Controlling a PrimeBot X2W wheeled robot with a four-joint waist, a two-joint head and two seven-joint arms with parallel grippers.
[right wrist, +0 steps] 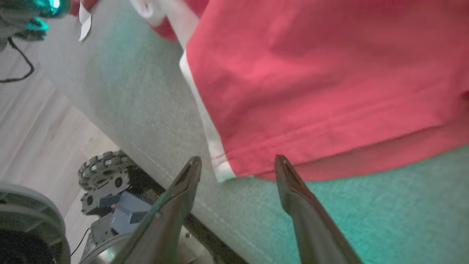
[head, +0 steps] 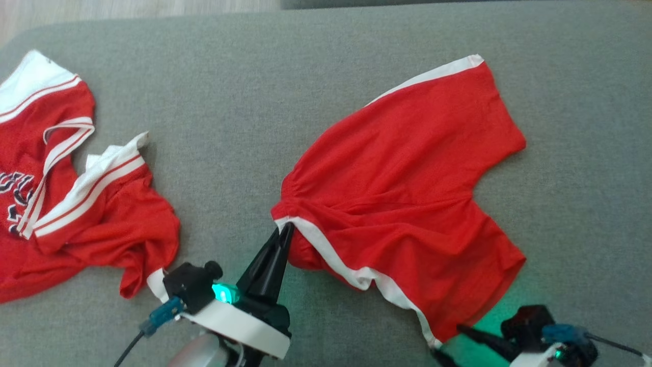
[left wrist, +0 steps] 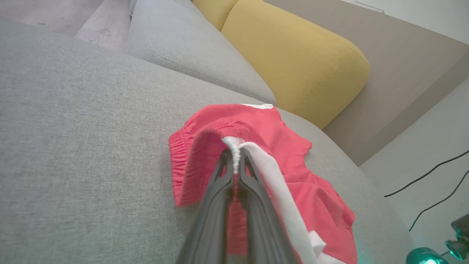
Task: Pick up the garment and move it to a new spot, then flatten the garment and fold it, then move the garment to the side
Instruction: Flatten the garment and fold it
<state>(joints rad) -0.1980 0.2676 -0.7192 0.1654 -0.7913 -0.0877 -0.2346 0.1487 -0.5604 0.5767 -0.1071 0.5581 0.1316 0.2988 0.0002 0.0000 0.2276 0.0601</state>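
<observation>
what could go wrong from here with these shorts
1. The left fingers pinch just a waistband corner of the red shorts, so a pull may bunch the cloth rather than flatten it.
2. The right fingers stand open at the hem corner, near the edge of the grey cushion; that unheld side might slide off.

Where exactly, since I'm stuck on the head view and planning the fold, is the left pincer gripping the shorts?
Observer: The left wrist view shows the left pincer shut on the white trim, beside the gathered waistband of the shorts.
Operator: And the right one?
Observer: The right pincer stands open and empty. The hem corner lies on the couch near its tips.
</observation>
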